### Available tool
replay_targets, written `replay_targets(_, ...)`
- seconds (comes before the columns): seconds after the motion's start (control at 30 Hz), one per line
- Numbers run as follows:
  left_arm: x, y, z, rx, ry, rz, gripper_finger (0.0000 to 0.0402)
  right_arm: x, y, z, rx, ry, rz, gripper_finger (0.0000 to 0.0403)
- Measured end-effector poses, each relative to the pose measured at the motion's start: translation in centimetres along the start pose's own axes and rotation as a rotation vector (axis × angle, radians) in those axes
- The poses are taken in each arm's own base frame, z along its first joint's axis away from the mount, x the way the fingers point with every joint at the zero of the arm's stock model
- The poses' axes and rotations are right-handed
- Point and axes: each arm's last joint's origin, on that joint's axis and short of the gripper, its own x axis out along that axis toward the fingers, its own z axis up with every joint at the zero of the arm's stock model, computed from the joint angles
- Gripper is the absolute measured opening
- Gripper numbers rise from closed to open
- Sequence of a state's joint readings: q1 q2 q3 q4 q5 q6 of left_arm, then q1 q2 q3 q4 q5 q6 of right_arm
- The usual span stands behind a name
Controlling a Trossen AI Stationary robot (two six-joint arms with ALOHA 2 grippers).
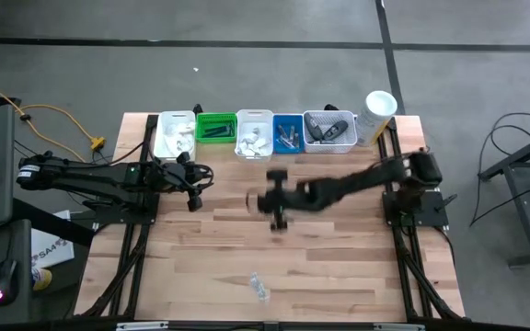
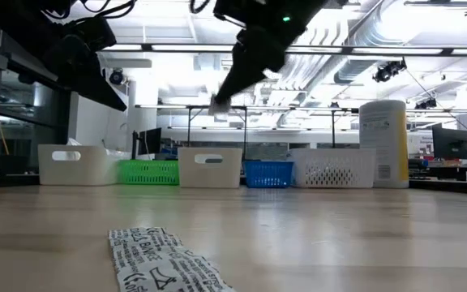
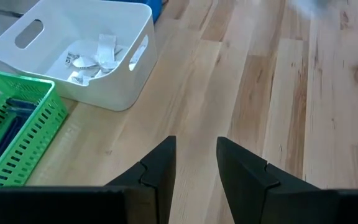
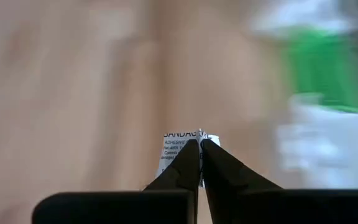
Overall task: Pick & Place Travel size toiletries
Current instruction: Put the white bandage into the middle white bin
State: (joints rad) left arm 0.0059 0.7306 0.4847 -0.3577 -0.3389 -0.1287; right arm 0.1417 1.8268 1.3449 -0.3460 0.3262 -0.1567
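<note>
I work in what looks like a lab: concrete floor, ceiling ducts, monitors beyond my bench.

Around my right gripper, raised mid-table and closed on a sachet, I see bare wood on all sides. Beyond it, the row of bins and the tall canister wall off the far edge. My left gripper hangs near, on its left. A sachet on the table lies well in front of it.
</note>
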Motion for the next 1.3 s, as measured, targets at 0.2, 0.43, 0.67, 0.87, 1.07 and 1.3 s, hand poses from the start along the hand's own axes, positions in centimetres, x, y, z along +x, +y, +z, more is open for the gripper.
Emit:
replay_targets(0.2,0.0,0.0,0.0,-0.004,0.003,0.0,0.0116,0.7,-8.2,-0.5,0.068,-0.037,-0.213,0.0004)
replay_targets(0.43,0.0,0.0,0.0,-0.011,0.003,-0.014,0.0116,2.4,-15.0,-2.6,0.162,-0.089,-0.23,0.0004)
replay_targets(0.67,0.0,0.0,0.0,-0.037,0.002,-0.016,0.0116,4.3,-18.0,-5.1,0.23,-0.059,-0.183,0.0018)
replay_targets(0.87,0.0,-0.2,0.1,-0.049,-0.002,-0.08,0.0116,5.6,-18.1,-6.0,0.237,-0.053,-0.119,0.0022)
replay_targets(1.07,0.0,-0.3,0.1,-0.068,0.002,-0.108,0.0116,5.5,-18.5,-6.1,0.297,-0.071,-0.094,0.0081)
replay_targets(1.3,0.0,-0.4,0.1,-0.093,0.006,-0.121,0.0116,5.3,-18.9,-6.2,0.353,-0.055,-0.165,0.0194)
